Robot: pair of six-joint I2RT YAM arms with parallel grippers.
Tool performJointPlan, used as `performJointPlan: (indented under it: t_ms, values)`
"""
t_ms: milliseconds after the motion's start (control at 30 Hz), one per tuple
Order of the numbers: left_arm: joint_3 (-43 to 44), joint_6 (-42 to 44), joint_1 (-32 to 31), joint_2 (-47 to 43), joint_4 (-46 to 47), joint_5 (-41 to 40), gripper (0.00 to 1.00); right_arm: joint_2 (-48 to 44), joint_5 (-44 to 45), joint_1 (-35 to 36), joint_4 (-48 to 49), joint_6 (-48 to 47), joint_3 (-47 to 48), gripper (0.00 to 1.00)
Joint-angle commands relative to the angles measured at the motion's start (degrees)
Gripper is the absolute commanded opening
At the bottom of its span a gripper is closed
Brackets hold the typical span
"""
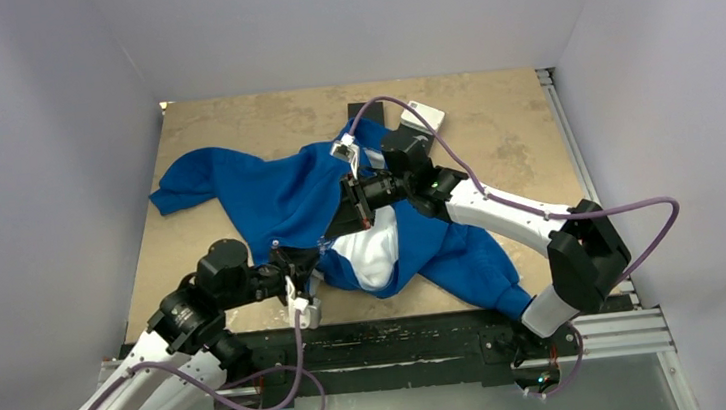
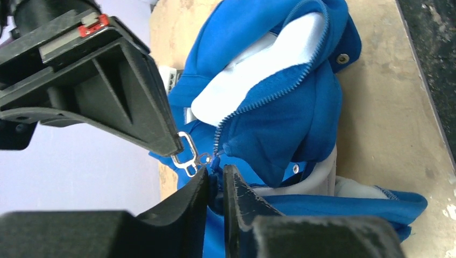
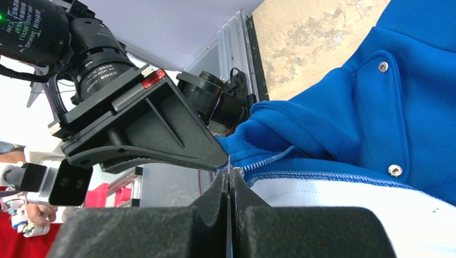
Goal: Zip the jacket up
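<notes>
The royal-blue jacket [image 1: 268, 194] lies spread over the table, its front open and the white lining [image 1: 373, 249] showing. My left gripper [image 1: 312, 260] sits at the near hem. In the left wrist view its fingers [image 2: 216, 172] are shut on blue fabric just below the zipper's base. My right gripper [image 1: 330, 236] reaches in from the right and meets it there. Its jaws [image 3: 228, 174] are shut on the silver zipper pull [image 2: 187, 156], seen edge-on as a thin metal sliver. The zipper teeth [image 2: 269, 97] run up from the pull, unjoined along the lining.
A small white box [image 1: 423, 116] sits at the back of the tan table [image 1: 494, 142]. A sleeve [image 1: 177, 193] reaches the table's left edge and another hangs toward the black front rail [image 1: 402, 342]. Purple cables loop over both arms.
</notes>
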Motion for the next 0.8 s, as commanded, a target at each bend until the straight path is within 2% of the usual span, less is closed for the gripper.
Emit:
performJointPlan:
  t_ms: [0,67,200,367,767]
  values:
    - [2.88,5.46,-0.11,1.62,-5.01,4.13,0.1,-2.22,-0.95,0.1,1.83,-0.09,0.84,0.0]
    - [3.1,6.6,-0.12,1.79,-5.56,5.25,0.0,-2.2,-0.84,0.11,1.5,-0.34,0.59,0.0]
    - [3.13,9.97,-0.09,1.02,-5.11,5.59,0.0,-2.2,-0.79,0.1,0.4,-1.58,0.04,0.0]
    - [3.44,9.19,-0.09,-0.99,-2.8,7.32,0.0,-2.06,-1.11,-0.05,-2.48,-3.1,-0.38,0.0]
    - [2.26,17.38,-0.07,-4.1,-7.26,10.43,0.0,-2.39,-0.47,-1.92,-3.52,-3.0,-0.44,0.0]
